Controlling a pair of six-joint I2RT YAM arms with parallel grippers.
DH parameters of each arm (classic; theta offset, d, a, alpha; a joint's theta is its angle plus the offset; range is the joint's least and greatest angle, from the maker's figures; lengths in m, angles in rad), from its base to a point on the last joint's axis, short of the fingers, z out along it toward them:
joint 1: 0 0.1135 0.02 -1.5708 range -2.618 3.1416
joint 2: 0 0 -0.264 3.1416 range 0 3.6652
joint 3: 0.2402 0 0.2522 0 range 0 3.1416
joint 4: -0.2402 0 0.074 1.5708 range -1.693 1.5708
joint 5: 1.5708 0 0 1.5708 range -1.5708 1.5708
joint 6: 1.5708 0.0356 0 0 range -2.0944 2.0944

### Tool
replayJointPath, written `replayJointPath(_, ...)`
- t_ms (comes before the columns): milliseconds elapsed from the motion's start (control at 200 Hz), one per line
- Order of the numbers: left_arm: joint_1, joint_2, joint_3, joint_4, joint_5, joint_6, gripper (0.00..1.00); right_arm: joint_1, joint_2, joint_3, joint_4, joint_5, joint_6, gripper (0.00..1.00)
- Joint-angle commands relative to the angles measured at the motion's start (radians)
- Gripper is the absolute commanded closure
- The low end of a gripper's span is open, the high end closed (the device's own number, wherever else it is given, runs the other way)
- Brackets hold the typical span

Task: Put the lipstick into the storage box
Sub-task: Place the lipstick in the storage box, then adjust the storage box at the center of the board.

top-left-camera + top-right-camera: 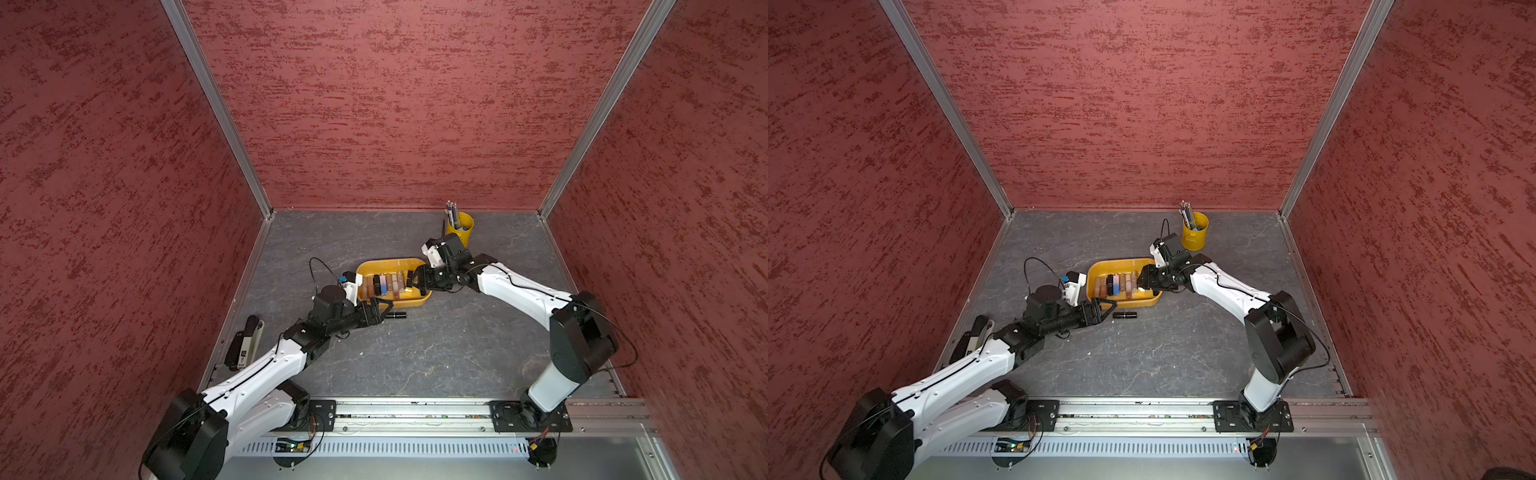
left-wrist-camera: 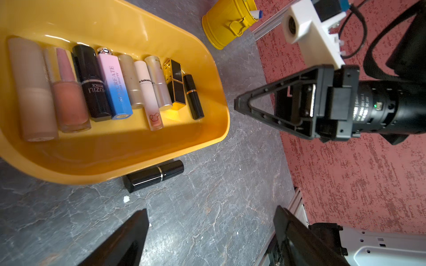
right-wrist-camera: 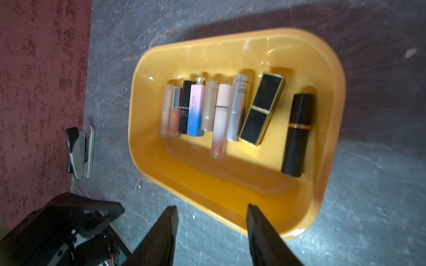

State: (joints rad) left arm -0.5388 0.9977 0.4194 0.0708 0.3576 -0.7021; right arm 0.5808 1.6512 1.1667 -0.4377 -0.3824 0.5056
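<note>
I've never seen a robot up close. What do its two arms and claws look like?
The left arm and right arm have white shells between chunky black joints, with thin black cables running along them. Each carries a white camera block near the wrist. The left gripper and right gripper are black, with triangular open-frame fingers.

- Three red walls [image 1: 395,104] with darker mottled streaks are closing in the back and both sides.
- Silver metal posts [image 1: 218,108] are running up the two back corners.
- A grey, pale-veined stone-look floor [image 1: 436,353] is lying between them.
- A metal rail [image 1: 415,409] is crossing the front edge, with a slotted strip [image 1: 395,448] sitting just below.
- Light is washing the upper walls paler.
</note>
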Motion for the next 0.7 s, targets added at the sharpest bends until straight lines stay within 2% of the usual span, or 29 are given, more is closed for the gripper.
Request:
replayJointPath(0, -0.011, 0.007, -0.022, 0.032, -0.014, -0.002, 0.10, 0.043, -0.034, -0.083, 0.058, -0.096, -0.035, 0.43)
replayJointPath(110, -0.018, 0.014, -0.027, 0.022, -0.026, -0.011, 0.10, 0.108, -0.024, -0.112, 0.027, -0.108, -0.111, 0.39)
replayJointPath(235, -0.019, -0.010, -0.022, -0.038, -0.083, -0.029, 0.10, 0.175, 0.022, -0.090, -0.050, -0.030, -0.216, 0.34)
replayJointPath(371, -0.011, -0.075, -0.027, -0.105, -0.145, -0.040, 0.10, 0.180, 0.078, -0.055, -0.090, 0.043, -0.257, 0.32)
replayJointPath(446, -0.003, -0.102, -0.032, -0.125, -0.150, -0.039, 0.10, 0.181, 0.101, -0.039, -0.091, 0.076, -0.275, 0.29)
replayJointPath(691, 0.015, -0.131, -0.039, -0.156, -0.144, -0.034, 0.09, 0.181, 0.210, 0.043, -0.099, 0.143, -0.333, 0.27)
